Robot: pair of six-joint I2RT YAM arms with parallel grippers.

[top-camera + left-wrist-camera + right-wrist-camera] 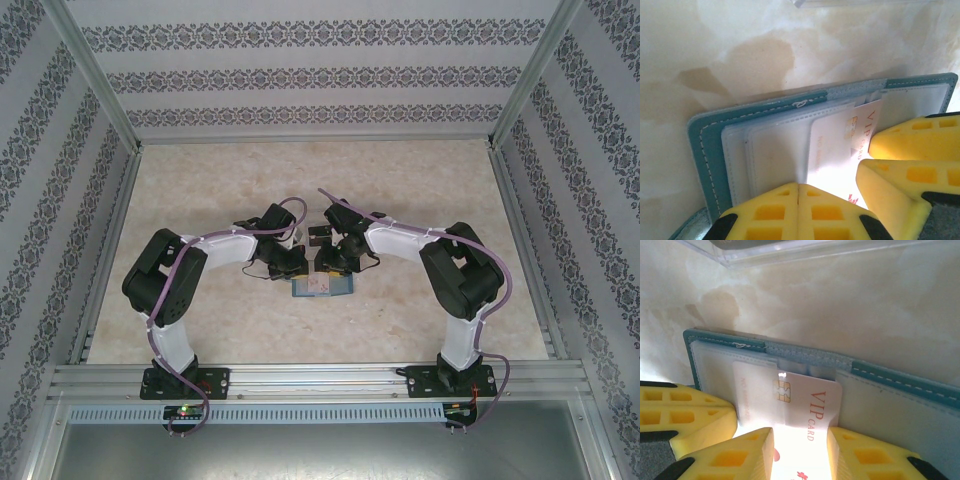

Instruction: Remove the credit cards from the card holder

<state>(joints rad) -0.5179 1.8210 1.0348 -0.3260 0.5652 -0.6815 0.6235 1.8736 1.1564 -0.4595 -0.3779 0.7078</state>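
Note:
The teal-blue card holder lies open on the table between both arms, its clear sleeves facing up. A pale credit card printed "VIP CARD" with a gold chip sticks partway out of a sleeve near the spine, and it is also visible from the left wrist. My left gripper is shut, its fingertips together on the left sleeve with nothing held between them. My right gripper is open, one finger on each side over the card's exposed end. Any other cards are hidden in the sleeves.
A clear transparent plastic piece lies on the table just beyond the card holder. The two grippers sit nearly touching, the right gripper's fingers crowding the left wrist view. Patterned walls and metal rails enclose the marbled table.

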